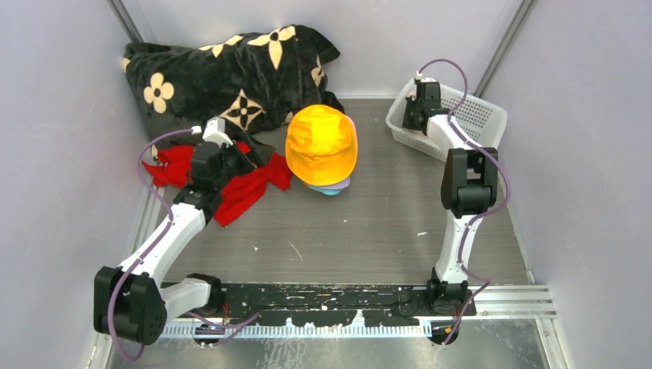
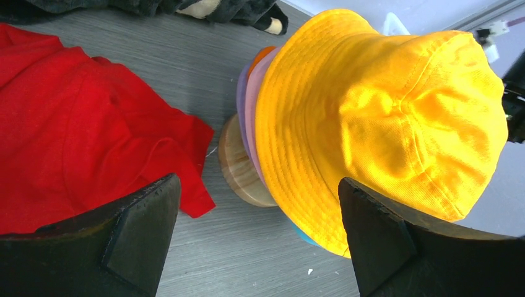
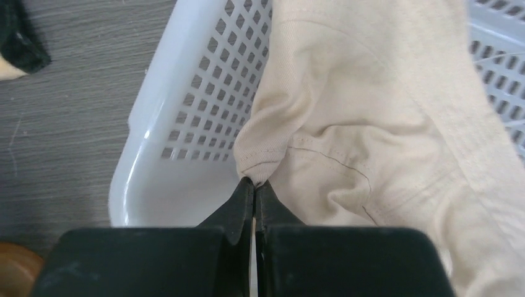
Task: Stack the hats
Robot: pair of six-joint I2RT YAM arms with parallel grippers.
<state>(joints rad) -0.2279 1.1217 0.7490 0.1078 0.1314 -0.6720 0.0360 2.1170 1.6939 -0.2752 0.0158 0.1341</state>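
- Beige hat [image 3: 371, 124]: lies in white basket [image 3: 179, 93], with a fold pinched in the clenched right pincer [image 3: 255, 185].
- Yellow hat [image 2: 384, 111]: left pincer [image 2: 257, 185] released, spread wide just beside it.

— Where do we see the stack?
— Near the middle of the table [image 1: 369, 223]. The yellow hat [image 1: 321, 142] sits crown-up on top, with a lavender brim [image 2: 241, 102], an orange brim [image 2: 263, 54] and a teal brim [image 2: 304, 236] peeking out underneath.
— And the beige hat [image 3: 371, 124]?
— We find it crumpled in the white basket [image 1: 484, 115], toward two o'clock.
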